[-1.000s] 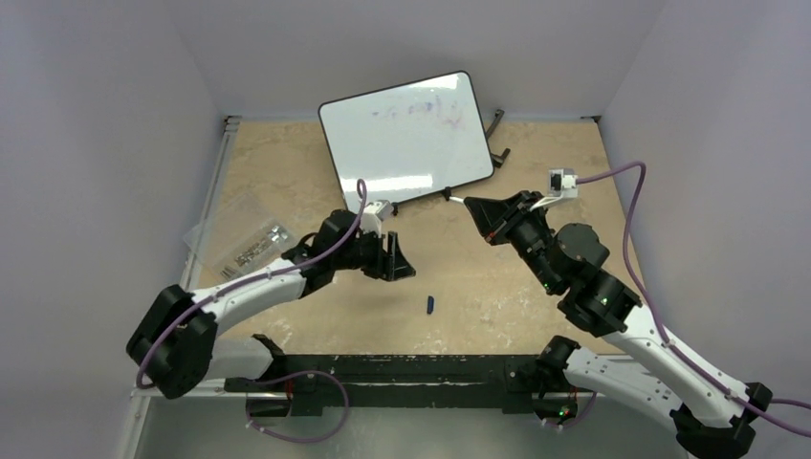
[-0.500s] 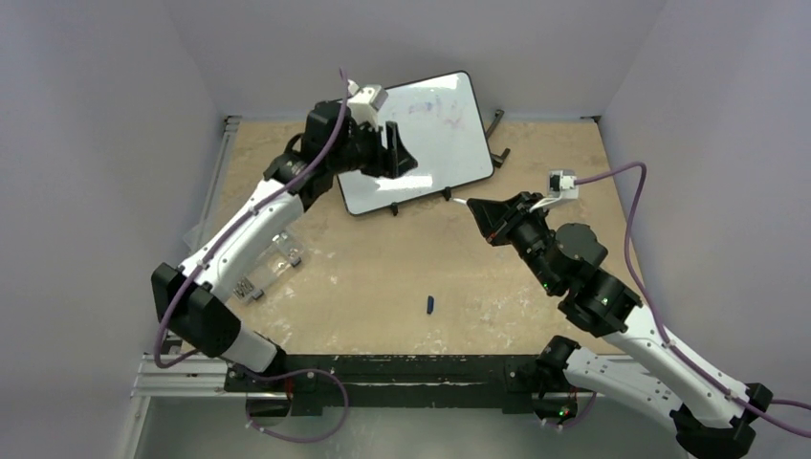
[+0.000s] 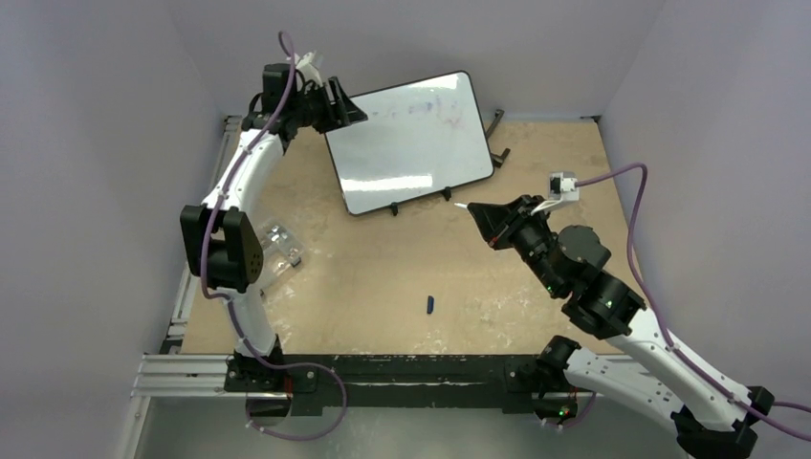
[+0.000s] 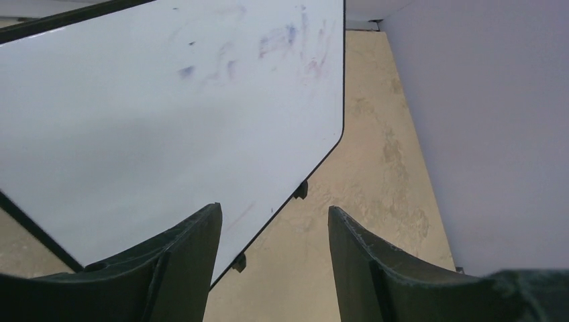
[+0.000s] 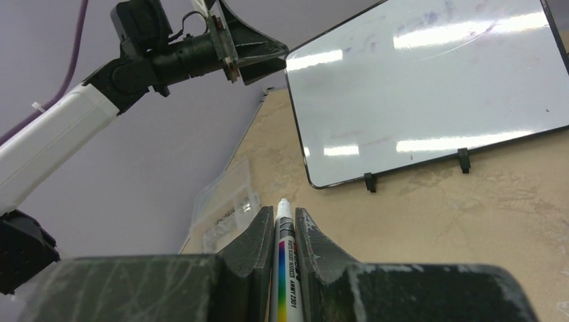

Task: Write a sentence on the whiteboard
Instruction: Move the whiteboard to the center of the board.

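Whiteboard (image 3: 411,143): propped on its small black feet (image 3: 394,207) at the far side of the table (image 3: 383,277). It's tilted back a bit and turned so its left end sits closer to my arms than its right end.

Smudges (image 4: 282,41): faint blue and purple streaks up near the board's top edge. I can't read any of it. The rest of the face is glossy white with light glare on it.

Left gripper (image 3: 342,102): reached way out and up at the board's upper left corner. The jaws are spread with nothing between them. Through that wrist cam I'm looking down across the board face past the two fingers. Can't tell whether it touches the frame.

Right gripper (image 5: 284,218): clamped tight on the marker, high over the table in front of the board's right half, aimed at the board but apart from it.

Marker (image 5: 284,258): uncapped, with the white tip poking out past the fingertips and a rainbow-striped label on the barrel. The tip is off the board.

Cap (image 3: 430,305): small dark blue thing lying on the table between the arms, nearer the bases. It looks like the marker's cap, but it's too small to be sure.

Plastic box (image 3: 277,241): clear open box with some small bits inside, at the table's left edge, partly behind the left arm's elbow.
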Robot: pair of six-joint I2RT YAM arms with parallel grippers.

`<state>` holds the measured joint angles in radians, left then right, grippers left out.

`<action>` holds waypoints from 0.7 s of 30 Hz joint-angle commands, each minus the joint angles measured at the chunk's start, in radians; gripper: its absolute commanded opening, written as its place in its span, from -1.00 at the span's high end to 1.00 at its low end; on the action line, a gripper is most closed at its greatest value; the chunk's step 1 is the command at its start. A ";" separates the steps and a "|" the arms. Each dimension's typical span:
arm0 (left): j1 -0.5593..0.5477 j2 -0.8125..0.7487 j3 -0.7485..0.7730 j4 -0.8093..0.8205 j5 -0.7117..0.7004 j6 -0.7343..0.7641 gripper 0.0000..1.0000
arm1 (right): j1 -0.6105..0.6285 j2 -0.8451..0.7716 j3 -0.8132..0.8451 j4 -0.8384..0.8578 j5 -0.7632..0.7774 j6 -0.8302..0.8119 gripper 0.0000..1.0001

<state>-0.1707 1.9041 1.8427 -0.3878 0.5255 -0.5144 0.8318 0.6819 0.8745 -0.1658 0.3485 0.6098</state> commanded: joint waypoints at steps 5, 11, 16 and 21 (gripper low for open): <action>0.185 -0.039 -0.270 0.505 0.335 -0.198 -0.13 | 0.000 0.023 -0.003 0.016 -0.015 -0.026 1.00; 0.262 -0.029 -0.362 0.631 0.391 -0.195 -0.13 | 0.000 0.033 -0.019 0.040 -0.033 -0.024 1.00; 0.308 -0.009 -0.415 0.716 0.388 -0.202 -0.13 | 0.000 0.032 -0.016 0.032 -0.041 -0.025 1.00; 0.322 0.074 -0.407 0.779 0.411 -0.239 -0.12 | 0.000 0.022 -0.012 0.019 -0.030 -0.032 1.00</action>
<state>0.1368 1.9171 1.4349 0.2558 0.8906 -0.7155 0.8318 0.7181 0.8574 -0.1650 0.3199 0.6003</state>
